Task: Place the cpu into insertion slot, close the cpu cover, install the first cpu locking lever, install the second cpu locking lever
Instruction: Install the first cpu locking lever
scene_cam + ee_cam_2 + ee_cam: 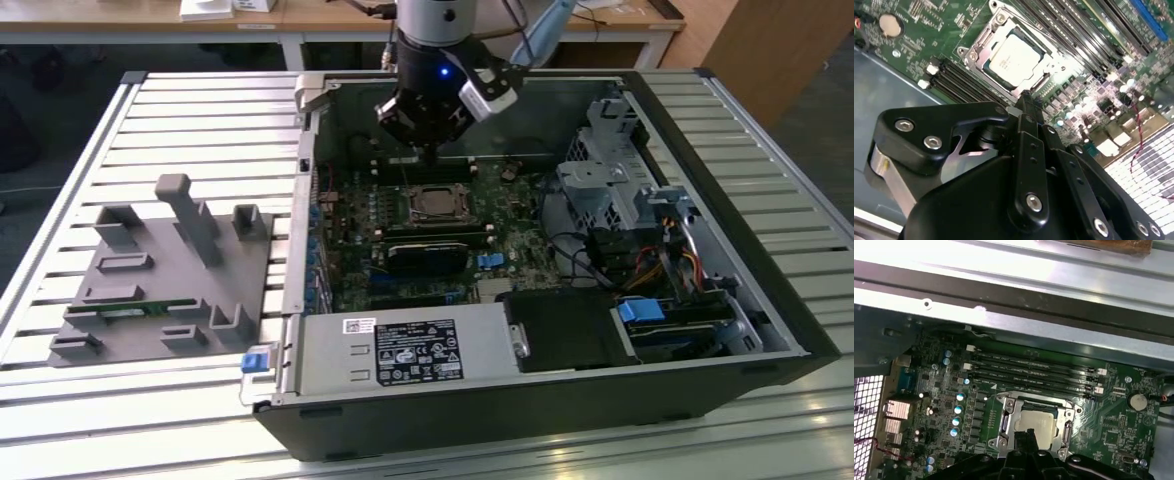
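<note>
One claw hangs from the arm over the open computer case, which lies on the slatted worktop towards the exterior view's right edge. A grey fixture stands on the worktop near the exterior view's left edge. The claw is clenched: in both wrist views its fingertips meet in a single narrow black tip with nothing between them.

The cpu lies flat in the insertion slot, on the motherboard, roughly midway between the rows of long black memory slots on either side of it. Its dull silver top faces up. The cpu cover is down over it, its silvery frame lying around the chip and the chip showing through the window. Whether the locking levers are latched cannot be told.

In the second wrist view the claw tip is just beside the slot, over the edge of its metal frame and off the chip's own surface; in the first it overlaps the chip's lower left part. Whether the tip touches the frame cannot be told. In the exterior view the claw stands above the slot, towards the far wall of the case.
</note>
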